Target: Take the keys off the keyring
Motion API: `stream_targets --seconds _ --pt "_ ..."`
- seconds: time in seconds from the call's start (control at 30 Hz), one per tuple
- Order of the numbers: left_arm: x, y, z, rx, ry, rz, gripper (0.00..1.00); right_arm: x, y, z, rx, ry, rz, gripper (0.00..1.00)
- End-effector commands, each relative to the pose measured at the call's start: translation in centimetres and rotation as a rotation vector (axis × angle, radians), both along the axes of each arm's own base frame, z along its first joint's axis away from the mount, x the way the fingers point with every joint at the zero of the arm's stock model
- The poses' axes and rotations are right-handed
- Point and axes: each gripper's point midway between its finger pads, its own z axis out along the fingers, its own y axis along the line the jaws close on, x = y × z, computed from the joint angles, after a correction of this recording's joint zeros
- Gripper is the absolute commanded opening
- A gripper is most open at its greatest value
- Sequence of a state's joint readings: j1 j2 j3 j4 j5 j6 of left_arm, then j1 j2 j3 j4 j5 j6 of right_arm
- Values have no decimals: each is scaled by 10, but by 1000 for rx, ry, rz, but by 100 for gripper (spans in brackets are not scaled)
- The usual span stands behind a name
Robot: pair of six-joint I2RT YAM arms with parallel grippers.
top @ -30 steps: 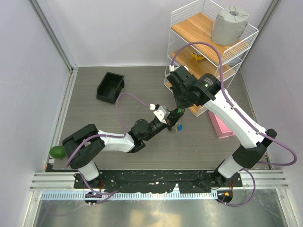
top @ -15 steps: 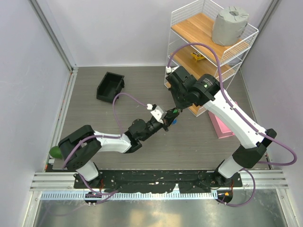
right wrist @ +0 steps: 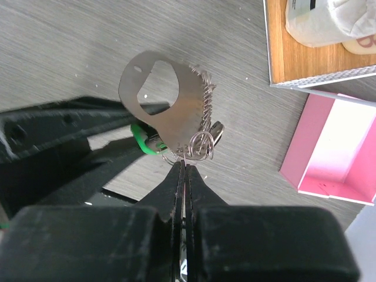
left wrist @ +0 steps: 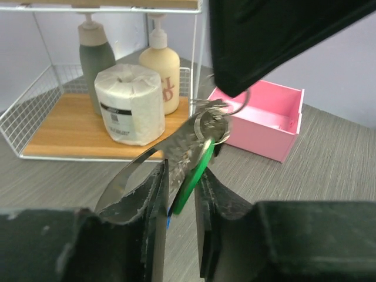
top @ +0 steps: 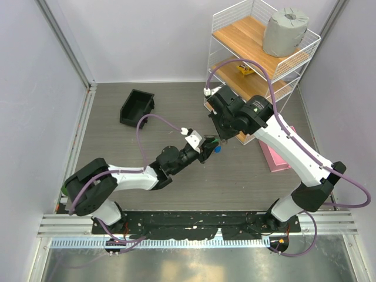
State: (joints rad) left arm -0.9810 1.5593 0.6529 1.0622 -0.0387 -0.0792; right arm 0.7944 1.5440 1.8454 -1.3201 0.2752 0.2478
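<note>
Left gripper [left wrist: 180, 173] opening around green key [left wrist: 197, 161], right gripper [right wrist: 183, 167] pinched tight on keyring [right wrist: 201, 143] wire

The keyring [right wrist: 200, 144] is thin bare steel wire, bright and smooth, with a fine metal coil [right wrist: 205, 108]. Its tag [right wrist: 161, 97] is flat grey metal with a dull brushed finish. Of the keys [left wrist: 197, 164], 1 head is glossy green plastic and the blades are shiny metal. The left gripper [left wrist: 181, 182] is matt black plastic, rough and scuffed pale along the finger edges; the right gripper [right wrist: 184, 170] is smoother matt black. The table [right wrist: 70, 53] is matt grey with a wood-grain pattern. The pink box [left wrist: 264, 123] is smooth plastic with a slight sheen. The shelf board [left wrist: 70, 132] is light wood inside white-coated wire. The toilet roll [left wrist: 130, 103] is soft white paper.
</note>
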Motion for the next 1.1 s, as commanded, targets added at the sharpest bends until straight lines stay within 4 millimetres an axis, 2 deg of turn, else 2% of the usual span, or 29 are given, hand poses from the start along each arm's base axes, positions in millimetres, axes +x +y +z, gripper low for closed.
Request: stream_targets --seconds 0.0,0.23,0.33,0.47,0.57,0.73,0.9,1.07 --pt "2 20 8 17 17 32 34 -30 -32 4 -64 53 20 5" --pt "-16 34 3 75 10 -5 46 -30 -26 3 -47 68 20 5" --pt "-27 30 2 101 0 -73 58 -31 -26 3 -46 72 24 5" --pt "-35 26 11 103 -25 -125 71 -31 -24 3 -40 79 24 5" --pt "-34 20 13 120 -16 -145 80 -32 -23 3 -35 87 26 5" --pt "-26 21 22 87 -10 -98 82 -32 -22 3 -32 89 23 5" --pt "-22 22 24 137 14 -80 98 -33 -21 4 -28 91 23 5" --pt "-17 24 30 157 28 -50 100 -32 -22 4 -29 91 19 5"
